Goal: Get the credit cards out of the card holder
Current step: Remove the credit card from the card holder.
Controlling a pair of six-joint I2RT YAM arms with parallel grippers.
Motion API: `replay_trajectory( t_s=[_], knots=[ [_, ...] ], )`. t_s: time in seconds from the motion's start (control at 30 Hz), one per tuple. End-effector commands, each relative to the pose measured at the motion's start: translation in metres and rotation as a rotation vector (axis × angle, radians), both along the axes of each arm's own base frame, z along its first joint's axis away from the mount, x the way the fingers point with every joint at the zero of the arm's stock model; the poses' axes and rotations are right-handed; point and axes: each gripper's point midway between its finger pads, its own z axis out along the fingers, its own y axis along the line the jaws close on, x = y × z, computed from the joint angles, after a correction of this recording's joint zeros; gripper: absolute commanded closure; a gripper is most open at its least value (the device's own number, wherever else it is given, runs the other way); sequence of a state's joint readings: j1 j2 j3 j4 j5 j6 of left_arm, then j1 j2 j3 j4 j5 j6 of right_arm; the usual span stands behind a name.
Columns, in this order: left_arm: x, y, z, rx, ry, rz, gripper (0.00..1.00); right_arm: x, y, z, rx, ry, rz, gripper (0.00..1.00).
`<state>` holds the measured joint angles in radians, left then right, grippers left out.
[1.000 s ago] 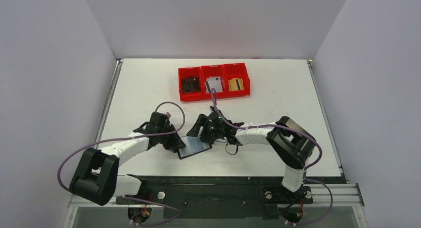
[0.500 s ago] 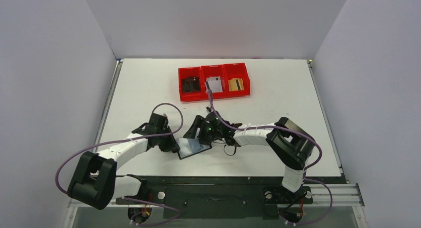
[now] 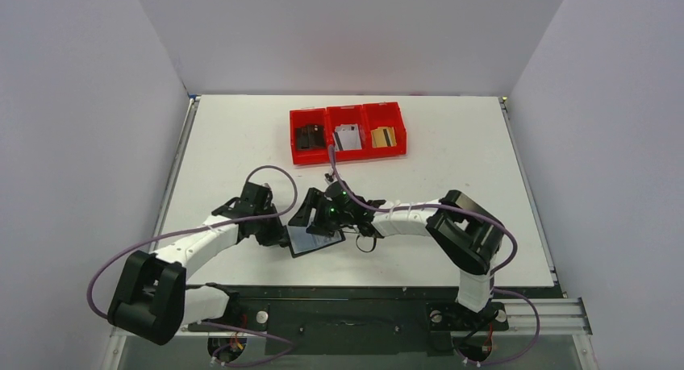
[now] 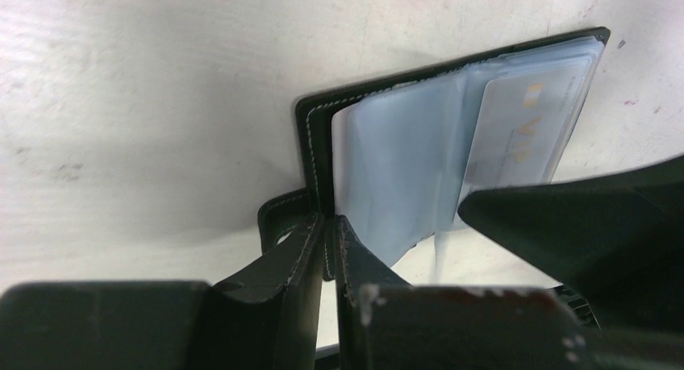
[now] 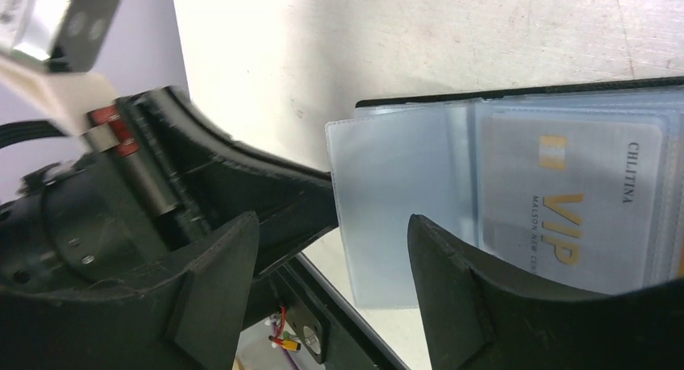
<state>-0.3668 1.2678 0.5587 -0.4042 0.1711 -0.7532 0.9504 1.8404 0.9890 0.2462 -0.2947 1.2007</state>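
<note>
The card holder (image 3: 316, 243) lies open on the table near the front, its clear sleeves facing up. My left gripper (image 4: 329, 225) is shut on the black cover edge at the holder's left side. A white-grey credit card (image 5: 565, 201) with gold "VIP" lettering sits inside a clear sleeve (image 5: 395, 209). My right gripper (image 5: 335, 233) hovers open over the sleeves, one finger on each side of the loose sleeve's edge, gripping nothing. From above, the right gripper (image 3: 316, 221) covers the holder's far part and the left gripper (image 3: 282, 234) is at its left.
A red three-part bin (image 3: 348, 112) stands at the back of the table. It holds a black item (image 3: 309, 136), a white-grey card (image 3: 348, 137) and a gold card (image 3: 383, 136). The table's front edge is just in front of the holder.
My right gripper has moved left and now sits further over the open holder. The left arm shifted slightly left and kept its hold on the cover.
</note>
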Motion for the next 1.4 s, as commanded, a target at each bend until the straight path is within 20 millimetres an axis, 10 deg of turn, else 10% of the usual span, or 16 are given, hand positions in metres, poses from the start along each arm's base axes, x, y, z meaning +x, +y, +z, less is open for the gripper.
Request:
replay_trajectory(
  t_s=[0.0,0.5,0.77,1.03,1.37],
  knots=[
    [0.002,0.01,0.027,0.047,-0.055,-0.005,0.91,0.005,0.015,0.01,0.038,-0.024,0.007,0.37],
    [-0.002,0.009,0.07,0.007,-0.127,0.0,0.91,0.005,0.017,-0.022,-0.037,0.001,-0.003,0.36],
    [0.014,-0.012,0.087,-0.086,-0.153,-0.032,0.91,0.017,0.006,0.01,0.002,-0.05,-0.047,0.36],
    [0.026,-0.031,0.091,-0.13,-0.153,-0.067,0.91,0.028,-0.022,0.042,-0.007,-0.117,-0.11,0.36],
    [0.027,-0.063,0.056,-0.092,-0.095,-0.136,0.91,0.025,-0.089,0.007,-0.252,-0.14,-0.205,0.43]
  ],
)
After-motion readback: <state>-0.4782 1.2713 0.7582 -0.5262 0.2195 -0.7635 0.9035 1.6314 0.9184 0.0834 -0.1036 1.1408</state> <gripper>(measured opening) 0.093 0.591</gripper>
